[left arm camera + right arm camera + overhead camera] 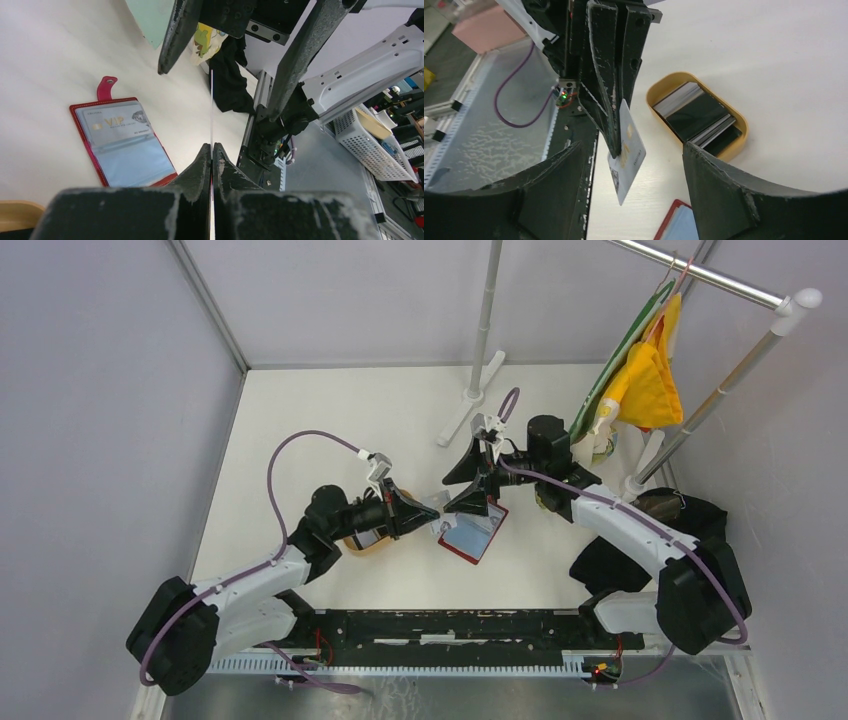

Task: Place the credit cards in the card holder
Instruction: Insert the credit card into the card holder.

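Note:
The card holder lies open on the table, red with grey-blue pockets; a pale VIP card sits in its upper pocket. My left gripper is shut on a white credit card, held above the table beside the holder. That card appears edge-on in the left wrist view, above the shut left gripper. My right gripper faces it, open, with the card between its wide fingers and touching neither. Several black and pale cards lie in the tan tray.
The oval tan wooden tray sits under the left wrist. A clothes rack with a yellow garment stands at the back right. Its pole foot is at the back centre. Dark cloth lies by the right arm.

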Available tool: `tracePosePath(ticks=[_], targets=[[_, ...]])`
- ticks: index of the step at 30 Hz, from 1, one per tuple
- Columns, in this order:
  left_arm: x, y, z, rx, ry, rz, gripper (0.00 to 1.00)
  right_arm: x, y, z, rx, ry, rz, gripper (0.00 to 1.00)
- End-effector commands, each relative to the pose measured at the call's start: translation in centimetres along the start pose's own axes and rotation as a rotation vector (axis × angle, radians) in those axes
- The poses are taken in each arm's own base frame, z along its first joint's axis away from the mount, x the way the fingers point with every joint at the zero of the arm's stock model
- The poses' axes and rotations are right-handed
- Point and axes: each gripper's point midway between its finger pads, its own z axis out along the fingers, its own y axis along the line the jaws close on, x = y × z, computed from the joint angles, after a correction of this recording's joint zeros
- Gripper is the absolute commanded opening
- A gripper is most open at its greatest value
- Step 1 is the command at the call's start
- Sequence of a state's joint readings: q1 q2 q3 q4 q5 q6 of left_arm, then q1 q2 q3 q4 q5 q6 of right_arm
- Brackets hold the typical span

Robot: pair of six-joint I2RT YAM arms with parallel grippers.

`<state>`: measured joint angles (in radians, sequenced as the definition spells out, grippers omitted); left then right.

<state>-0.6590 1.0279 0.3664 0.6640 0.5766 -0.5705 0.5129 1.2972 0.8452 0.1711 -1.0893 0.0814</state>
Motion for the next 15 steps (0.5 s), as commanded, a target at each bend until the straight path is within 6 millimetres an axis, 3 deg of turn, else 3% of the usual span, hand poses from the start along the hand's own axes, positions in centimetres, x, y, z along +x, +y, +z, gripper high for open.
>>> tracePosePath(ticks=[1,10,15], targets=[[-3.59,-1.27,0.82,0.042,-0.111,0.110,0.02,-2.40,1.67,0.22,-0.093,-0.087,0.042,0.75],[-4.42,-1.62,1.00,0.049,-0.129,0.118,0.02,-1.72,1.44,0.48,-0.107,-0.073,0.079,0.49],[-4.36,-1.48,1.12,0.045,-0.124,0.108,0.02,-1.94,1.60,0.46,-0.118,-0.073,0.059,0.17]])
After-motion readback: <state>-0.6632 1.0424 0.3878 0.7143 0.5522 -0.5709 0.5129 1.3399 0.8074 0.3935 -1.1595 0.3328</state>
